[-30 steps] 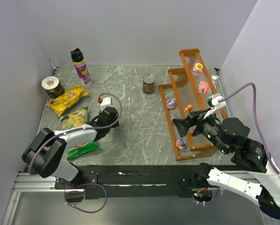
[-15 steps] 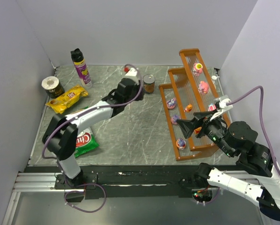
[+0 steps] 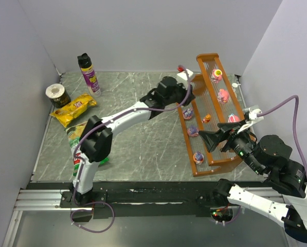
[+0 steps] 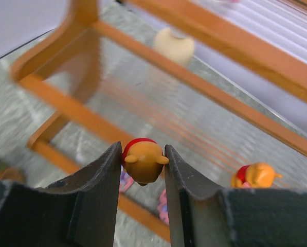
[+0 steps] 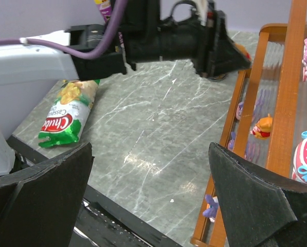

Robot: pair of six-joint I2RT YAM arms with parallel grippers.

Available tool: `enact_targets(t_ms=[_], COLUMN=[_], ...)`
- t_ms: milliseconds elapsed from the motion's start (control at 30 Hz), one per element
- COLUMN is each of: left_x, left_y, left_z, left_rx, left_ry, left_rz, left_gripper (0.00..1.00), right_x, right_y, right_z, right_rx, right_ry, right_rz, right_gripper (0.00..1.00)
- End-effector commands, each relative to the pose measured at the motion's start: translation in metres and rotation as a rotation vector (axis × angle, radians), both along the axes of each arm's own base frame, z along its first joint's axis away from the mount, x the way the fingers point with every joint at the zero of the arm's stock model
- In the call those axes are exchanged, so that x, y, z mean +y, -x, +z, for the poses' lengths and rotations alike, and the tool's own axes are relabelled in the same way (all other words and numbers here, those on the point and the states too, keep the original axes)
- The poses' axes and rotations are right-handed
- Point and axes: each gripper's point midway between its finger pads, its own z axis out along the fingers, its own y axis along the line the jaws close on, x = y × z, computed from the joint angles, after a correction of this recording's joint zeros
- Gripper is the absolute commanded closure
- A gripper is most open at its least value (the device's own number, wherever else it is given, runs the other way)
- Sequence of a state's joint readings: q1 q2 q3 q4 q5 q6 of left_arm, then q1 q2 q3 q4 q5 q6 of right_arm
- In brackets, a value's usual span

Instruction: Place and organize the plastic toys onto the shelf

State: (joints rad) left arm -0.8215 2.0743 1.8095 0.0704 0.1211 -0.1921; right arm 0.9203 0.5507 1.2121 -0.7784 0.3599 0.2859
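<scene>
The orange-brown stepped shelf (image 3: 215, 58) stands at the right and shows in the left wrist view (image 4: 204, 87) and the right wrist view (image 5: 284, 92). Several pink, purple and orange toys sit on its tiers, among them a pink one (image 3: 223, 95) and a purple one (image 3: 187, 113). My left gripper (image 3: 188, 96) reaches over the shelf's left end, shut on an orange toy with a red top (image 4: 143, 162) held above the clear panel. Another orange toy (image 4: 256, 175) sits on that tier. My right gripper (image 3: 211, 138) hovers wide open and empty (image 5: 153, 195) by the shelf's front.
A spray can (image 3: 88, 72), a dark round tin (image 3: 57, 94) and a yellow snack bag (image 3: 73, 109) stand at the far left. A green snack bag (image 5: 66, 116) lies near the left arm's base. Walls close in on three sides.
My left arm has swung from the snack bags at the left across the table to the shelf. My right gripper has drawn back slightly and stays open.
</scene>
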Motion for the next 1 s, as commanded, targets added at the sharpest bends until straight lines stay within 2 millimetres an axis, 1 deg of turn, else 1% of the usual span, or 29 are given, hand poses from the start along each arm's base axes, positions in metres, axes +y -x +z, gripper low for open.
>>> enact_targets(t_ms=[0,33,67,100,133,167,233,267,333,367,433,467,567,633,667,800,833,900,933,967], left_x=[-0.027,-0.031,-0.034,-0.036,-0.038,-0.041,-0.044,-0.046,-0.048,-0.048,-0.05,-0.052,-0.054,-0.054,-0.055,-0.054,-0.054,-0.055,-0.054,-0.056], left_y=[0.002,0.003,0.001,0.001,0.001,0.001,0.0,-0.001,-0.003,-0.005,-0.006,-0.008,-0.014,-0.018,-0.019,-0.024,-0.026,-0.029,-0.028,-0.028], left_z=[0.023,0.024,0.017,0.022,0.024,0.019,0.02,0.013,0.012,0.004,0.003,-0.002,-0.008,-0.021,-0.02,-0.025,-0.031,-0.027,-0.042,-0.039], left_rx=[-0.106,-0.113,-0.109,-0.125,-0.133,-0.132,-0.148,-0.146,-0.163,-0.156,-0.176,-0.173,-0.208,-0.209,-0.22,-0.266,-0.267,-0.295,-0.266,-0.276], left_ry=[0.009,0.009,0.003,0.011,0.016,0.012,0.012,0.003,-0.009,-0.024,-0.036,-0.041,-0.078,-0.119,-0.124,-0.162,-0.173,-0.181,-0.217,-0.216], left_rz=[-0.093,-0.108,-0.114,-0.121,-0.13,-0.146,-0.154,-0.16,-0.162,-0.162,-0.173,-0.174,-0.178,-0.175,-0.177,-0.181,-0.181,-0.184,-0.195,-0.207], left_gripper=[0.89,0.89,0.89,0.88,0.88,0.87,0.86,0.86,0.86,0.86,0.86,0.85,0.84,0.85,0.85,0.83,0.82,0.81,0.81,0.8], right_x=[-0.012,-0.013,-0.013,-0.015,-0.015,-0.015,-0.016,-0.017,-0.017,-0.017,-0.017,-0.016,-0.016,-0.015,-0.015,-0.012,-0.012,-0.011,-0.011,-0.01], right_y=[0.003,0.003,0.003,0.003,0.003,0.003,0.003,0.003,0.003,0.003,0.003,0.003,0.003,0.004,0.003,0.001,0.0,0.0,-0.001,-0.001], right_z=[0.014,0.013,0.014,0.014,0.013,0.014,0.014,0.014,0.013,0.013,0.012,0.012,0.013,0.014,0.013,0.012,0.011,0.011,0.011,0.011], right_rx=[-0.031,-0.031,-0.034,-0.036,-0.034,-0.036,-0.036,-0.037,-0.035,-0.035,-0.035,-0.034,-0.03,-0.033,-0.033,-0.026,-0.022,-0.024,-0.02,-0.02], right_ry=[-0.014,-0.01,-0.012,-0.012,-0.009,-0.009,-0.007,-0.005,-0.005,-0.004,0.0,-0.001,0.0,-0.003,-0.001,0.008,0.014,0.017,0.02,0.021], right_rz=[-0.026,-0.028,-0.029,-0.032,-0.035,-0.033,-0.038,-0.037,-0.038,-0.039,-0.039,-0.037,-0.036,-0.028,-0.03,-0.031,-0.033,-0.032,-0.034,-0.035], right_gripper=[0.0,0.0,0.0,0.0,0.0,0.0,0.0,0.0,0.0,0.0,0.0,0.0,0.0,0.0,0.0,0.0,0.0,0.0,0.0,0.0])
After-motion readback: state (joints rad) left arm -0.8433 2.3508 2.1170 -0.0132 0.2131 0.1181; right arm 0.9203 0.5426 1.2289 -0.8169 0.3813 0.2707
